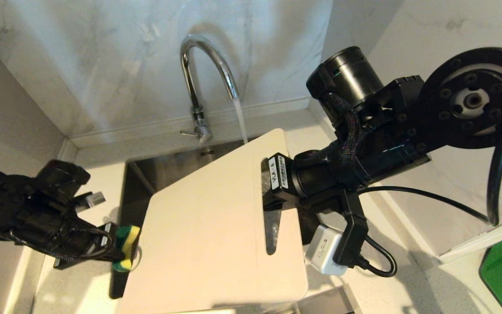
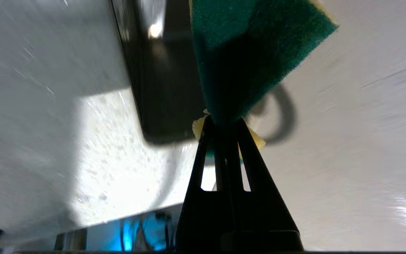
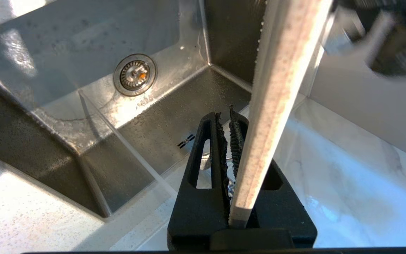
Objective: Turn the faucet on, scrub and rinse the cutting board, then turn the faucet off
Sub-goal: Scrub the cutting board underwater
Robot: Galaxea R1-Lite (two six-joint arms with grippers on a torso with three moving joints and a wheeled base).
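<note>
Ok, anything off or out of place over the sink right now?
One thing: the faucet is running, but its stream drops behind the far edge of the cutting board rather than onto its face. The right gripper holds the board tilted over the sink; the left gripper holds the sponge beside it.

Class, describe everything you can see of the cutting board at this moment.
The cutting board is a cream-white, plastic-looking rectangle with rounded corners and a long handle slot. It is held tilted above the sink, the right gripper shut on its slotted side. Water from the faucet falls behind its top edge. The sponge sits at its left edge.
</note>
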